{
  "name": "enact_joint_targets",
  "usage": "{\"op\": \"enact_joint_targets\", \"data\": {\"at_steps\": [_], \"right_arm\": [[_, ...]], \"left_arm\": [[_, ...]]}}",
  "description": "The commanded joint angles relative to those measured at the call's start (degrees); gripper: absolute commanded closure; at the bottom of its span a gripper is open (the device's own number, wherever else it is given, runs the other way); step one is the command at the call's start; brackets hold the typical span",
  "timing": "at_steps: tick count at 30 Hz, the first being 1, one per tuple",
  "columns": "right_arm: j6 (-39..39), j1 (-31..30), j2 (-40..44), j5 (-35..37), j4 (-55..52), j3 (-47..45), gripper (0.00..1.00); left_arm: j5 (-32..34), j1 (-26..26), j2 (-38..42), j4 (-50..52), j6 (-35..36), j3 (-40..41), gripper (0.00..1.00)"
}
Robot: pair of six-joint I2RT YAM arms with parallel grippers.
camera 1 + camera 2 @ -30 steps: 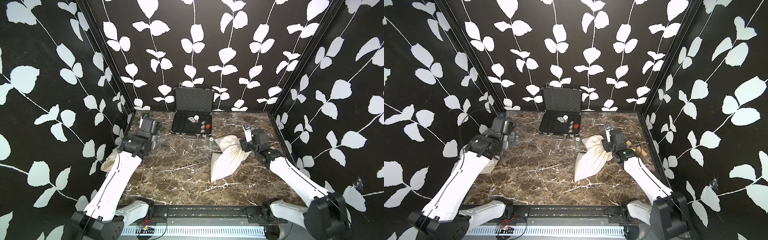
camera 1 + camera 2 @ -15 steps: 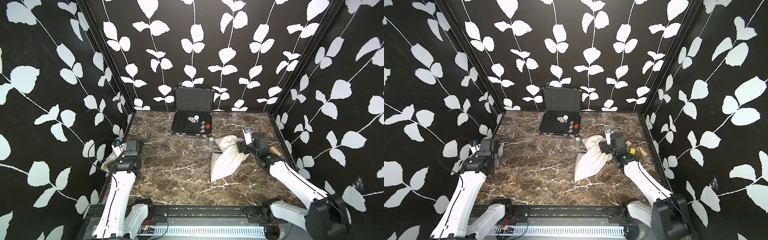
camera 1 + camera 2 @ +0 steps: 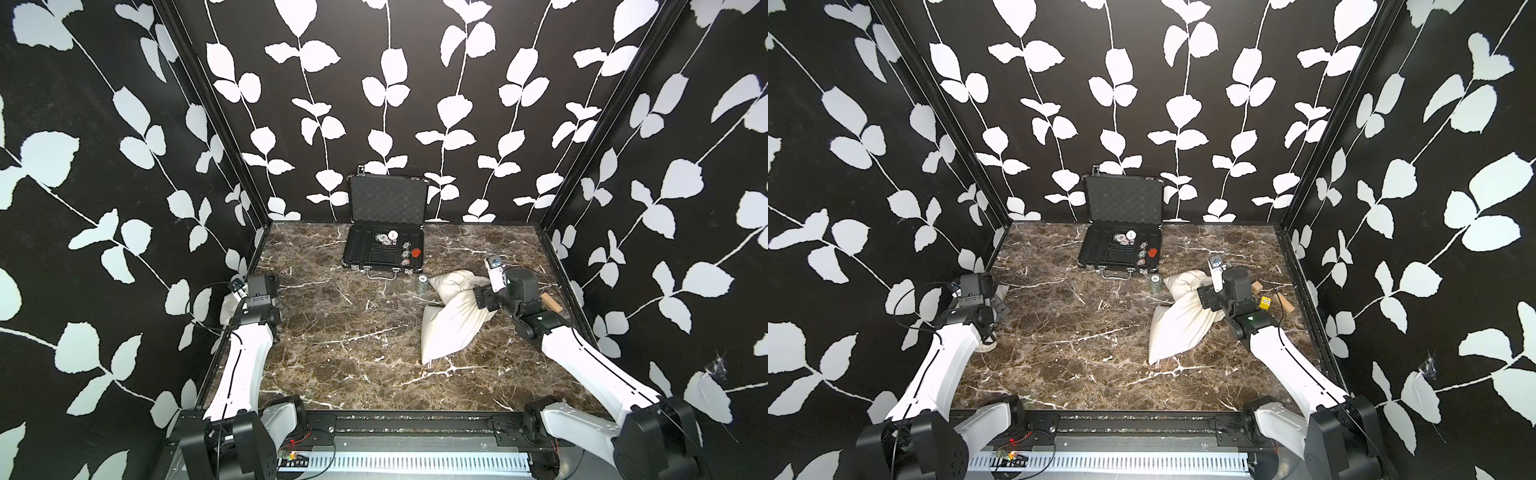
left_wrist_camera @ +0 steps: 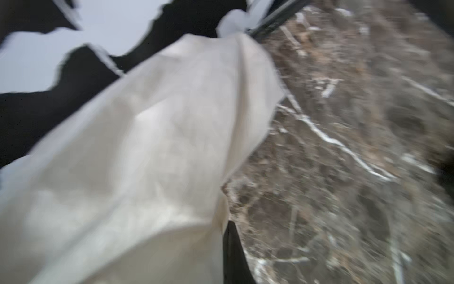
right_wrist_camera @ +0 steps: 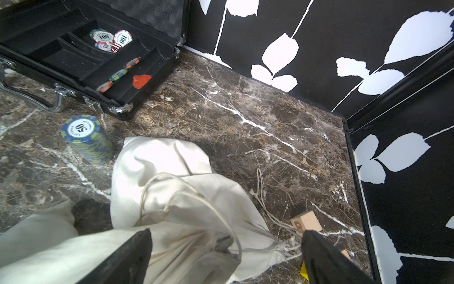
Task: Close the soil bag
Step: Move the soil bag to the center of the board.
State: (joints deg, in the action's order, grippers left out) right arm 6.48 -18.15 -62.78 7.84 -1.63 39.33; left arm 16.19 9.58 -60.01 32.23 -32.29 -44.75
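The soil bag point(image 3: 453, 320) is a cream cloth drawstring sack lying on its side right of the table's middle, seen in both top views point(image 3: 1177, 330). Its neck is gathered, with a small dark gap left, and the cord point(image 5: 260, 196) trails loose onto the marble. My right gripper point(image 5: 226, 250) is open, one finger on each side of that neck. My left gripper point(image 4: 233, 255) is shut at the table's left edge, beside a blurred white cloth point(image 4: 147, 147). Whether it pinches that cloth I cannot tell.
An open black case point(image 3: 384, 249) with poker chips stands at the back. A stack of chips point(image 5: 86, 140) sits close to the bag's neck. Wooden blocks point(image 3: 1287, 303) and a yellow die point(image 3: 1264, 302) lie by the right wall, one lettered block point(image 5: 307, 221) next to my right finger.
My left arm has drawn back from the back left to the table's left edge, and its gripper has shut. The right gripper has opened wider and stays at the bag's neck.
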Motion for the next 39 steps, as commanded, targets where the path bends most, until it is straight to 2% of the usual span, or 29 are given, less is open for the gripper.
{"op": "enact_joint_targets", "data": {"at_steps": [1, 4, 5, 10, 14, 19, 21, 22, 24, 26, 28, 32, 36, 39], "right_arm": [[-0.25, 0.05, 1.89, -2.01, 0.60, 0.10, 0.03], [-1.09, 0.05, 2.61, -4.65, 0.14, 0.53, 0.04], [-1.51, 0.07, 2.93, -5.87, -0.05, 0.76, 0.04], [-2.93, -0.19, 4.44, -9.59, -1.35, 1.73, 0.05], [-3.50, -0.77, 4.77, -11.55, -3.55, 3.03, 0.07], [-3.49, -2.41, 5.36, -12.43, -5.14, 3.56, 0.08], [-3.55, -3.07, 5.48, -12.78, -5.54, 3.69, 0.07], [-3.63, -3.38, 5.40, -13.15, -5.67, 3.73, 0.07], [-3.89, -3.91, 5.39, -13.89, -6.00, 3.81, 0.07], [-4.19, -4.65, 5.40, -14.36, -5.98, 3.82, 0.07], [-4.38, -5.25, 5.27, -14.95, -6.02, 3.84, 0.07], [-4.39, -6.37, 4.27, -15.65, -6.48, 3.99, 0.07], [-4.85, -7.39, 2.43, -15.73, -5.64, 4.58, 0.07], [-5.18, -7.76, 0.30, -16.08, -4.38, 5.95, 0.07]], "left_arm": [[-14.93, -0.75, 3.47, -3.81, 2.01, -0.54, 1.00], [-19.30, -6.96, 4.99, -3.56, 0.57, -1.16, 1.00], [-19.70, -11.36, 5.32, -3.99, -0.21, -1.76, 1.00], [-20.23, -25.90, 2.28, -9.02, -5.45, -5.20, 1.00], [-16.77, -38.68, -5.76, -11.97, -5.46, -11.68, 1.00], [-18.58, -47.35, -17.68, -18.13, -5.78, -21.22, 1.00], [-19.60, -49.30, -22.74, -19.48, -5.47, -25.79, 1.00], [-20.34, -50.97, -25.00, -19.70, -5.42, -28.15, 0.96], [-22.11, -53.02, -28.38, -19.64, -5.39, -32.11, 0.75], [-22.76, -54.30, -29.19, -19.17, -4.93, -34.40, 0.61], [-22.45, -54.91, -27.52, -18.64, -4.31, -34.48, 0.49], [-21.67, -54.94, -20.82, -15.29, -1.56, -32.77, 0.37], [-18.17, -54.94, -13.12, -9.58, 3.01, -30.49, 0.28], [-12.95, -54.86, -8.53, -4.76, 6.43, -28.57, 0.27]]}}
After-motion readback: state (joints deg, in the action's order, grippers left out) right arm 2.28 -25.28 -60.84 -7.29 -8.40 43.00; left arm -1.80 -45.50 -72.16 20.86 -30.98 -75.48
